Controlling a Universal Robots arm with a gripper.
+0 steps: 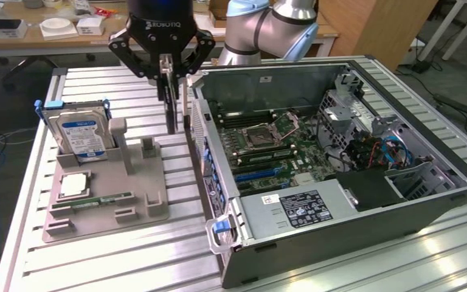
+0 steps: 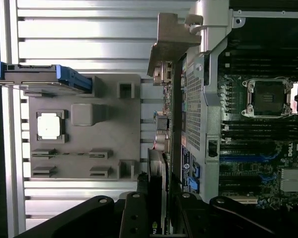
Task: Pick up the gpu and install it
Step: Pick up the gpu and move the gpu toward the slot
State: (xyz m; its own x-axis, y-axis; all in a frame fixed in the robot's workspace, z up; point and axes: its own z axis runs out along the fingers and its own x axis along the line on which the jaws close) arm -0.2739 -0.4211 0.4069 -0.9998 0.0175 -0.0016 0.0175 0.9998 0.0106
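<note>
Exterior view shows me the gripper clamped on the gpu, which hangs upright and edge-on in the air. It is clear of the grey holder tray and sits between that tray and the open computer case. I read the card as just beside the case's rear wall, outside it and apart from the motherboard. On the tray I count 3 parts: a hard drive standing in its slot, a processor and a memory stick. In the wrist view the 2 fingers pinch the card's dark edge, with its pale bracket at the far end.
</note>
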